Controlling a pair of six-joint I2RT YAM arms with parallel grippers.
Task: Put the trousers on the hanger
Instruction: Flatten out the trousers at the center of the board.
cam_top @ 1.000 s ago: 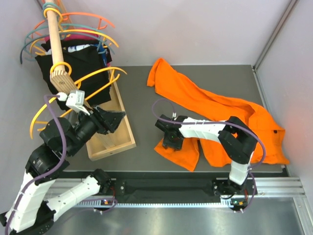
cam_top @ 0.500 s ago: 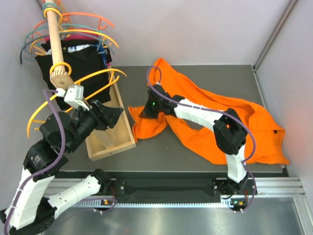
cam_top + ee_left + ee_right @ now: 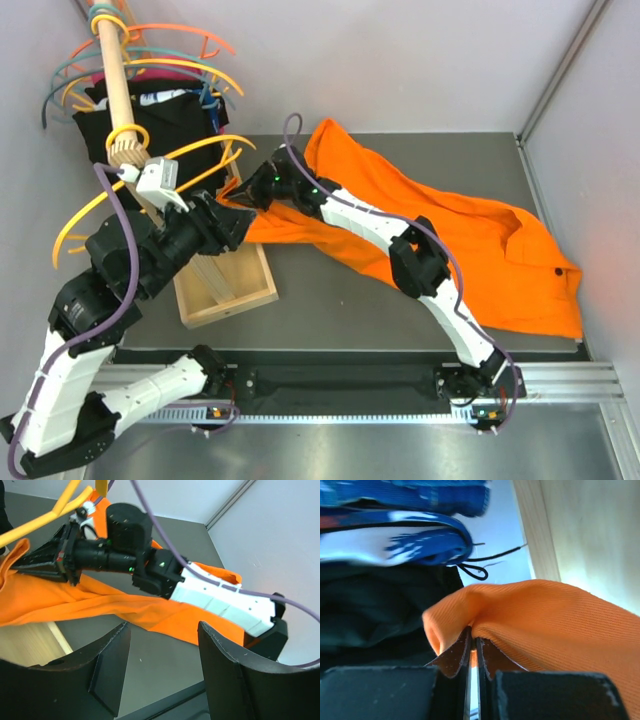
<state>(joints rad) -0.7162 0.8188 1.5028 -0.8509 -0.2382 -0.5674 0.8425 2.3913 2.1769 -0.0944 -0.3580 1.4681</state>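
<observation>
Finely ribbed, soft, folded orange trousers [image 3: 560, 625]

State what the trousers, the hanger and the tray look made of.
Trousers: woven cloth, matt; fine ribbing and soft folds.
Hanger: probably plastic, smooth and slightly glossy, thin curved arms.
Tray: likely wood, pale, bare, plank-like walls.

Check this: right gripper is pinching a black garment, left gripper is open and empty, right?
No: the right gripper is pinching the orange trousers instead, as the right wrist view shows. The left gripper is open and empty.
</observation>
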